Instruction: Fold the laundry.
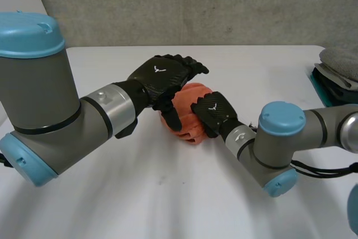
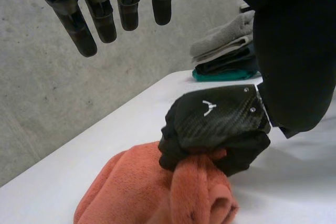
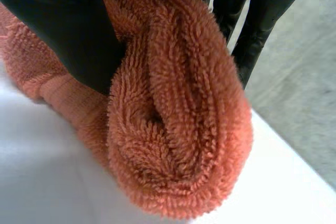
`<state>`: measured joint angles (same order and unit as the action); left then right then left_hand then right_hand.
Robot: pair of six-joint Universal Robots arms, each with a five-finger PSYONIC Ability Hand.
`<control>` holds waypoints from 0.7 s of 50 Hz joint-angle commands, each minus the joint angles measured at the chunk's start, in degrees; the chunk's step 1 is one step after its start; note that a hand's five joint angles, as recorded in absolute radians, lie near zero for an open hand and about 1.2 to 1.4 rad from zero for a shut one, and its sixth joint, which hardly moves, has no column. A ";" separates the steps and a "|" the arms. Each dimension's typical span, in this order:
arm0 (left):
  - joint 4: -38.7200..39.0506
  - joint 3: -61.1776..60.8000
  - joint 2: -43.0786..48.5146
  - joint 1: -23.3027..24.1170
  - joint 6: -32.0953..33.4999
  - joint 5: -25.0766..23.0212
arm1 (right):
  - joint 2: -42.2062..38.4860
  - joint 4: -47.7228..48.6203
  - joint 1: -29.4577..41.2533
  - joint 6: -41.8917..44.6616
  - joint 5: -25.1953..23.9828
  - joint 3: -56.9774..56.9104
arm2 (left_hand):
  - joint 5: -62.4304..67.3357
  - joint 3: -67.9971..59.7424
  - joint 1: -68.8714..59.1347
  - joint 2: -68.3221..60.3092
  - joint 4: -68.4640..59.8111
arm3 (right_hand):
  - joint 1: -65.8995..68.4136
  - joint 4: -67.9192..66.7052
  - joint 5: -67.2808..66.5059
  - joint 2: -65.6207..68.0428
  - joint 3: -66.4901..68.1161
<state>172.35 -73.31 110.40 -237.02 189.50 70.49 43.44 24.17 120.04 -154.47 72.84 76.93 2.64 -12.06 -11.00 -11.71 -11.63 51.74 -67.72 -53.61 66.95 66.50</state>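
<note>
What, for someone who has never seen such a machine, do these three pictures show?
It is a robot with two arms at a white table, each ending in a black hand. The head view looks down from between the arms; each wrist view looks along one hand's palm. The right hand is curled round a bunched orange towel, gripping it. The left hand is above the towel with straight fingers, holding nothing. A stack of folded cloths lies at the table's right edge.
</note>
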 commanded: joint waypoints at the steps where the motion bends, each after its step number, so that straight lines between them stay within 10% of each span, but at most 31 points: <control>1: 0.00 -0.08 -0.09 -0.90 -0.62 0.00 | 1.03 -6.07 -2.69 -0.21 -2.17 -1.61 | -0.74 0.16 -0.89 -0.19 -0.27 | 28.26 -12.28 -16.39 13.05 13.50; 12: 0.00 0.01 -0.44 -1.86 -2.46 -0.09 | 9.38 -6.77 -16.85 0.40 -10.25 5.42 | -0.74 0.16 -0.89 -0.19 -0.27 | 28.26 -12.28 -16.39 13.05 13.50; 21: 0.09 -0.08 -0.36 -1.86 -2.46 -0.09 | 9.38 -10.37 -16.94 0.49 -15.27 6.74 | -0.74 0.16 -0.89 -0.19 -0.27 | -39.95 55.93 51.82 -55.15 -54.71; 35: 0.09 -0.35 -0.27 -2.04 -2.46 -0.09 | 9.91 -10.81 -20.27 8.82 -15.88 8.41 | -0.58 -0.01 -1.06 -0.36 -0.44 | -41.74 57.72 53.61 -56.95 -56.50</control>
<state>172.44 -73.62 110.08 -239.00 187.03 70.40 52.76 13.67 102.43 -152.09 57.07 83.79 2.62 -12.06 -11.00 -11.71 -11.63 11.76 -13.53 -3.94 12.77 12.21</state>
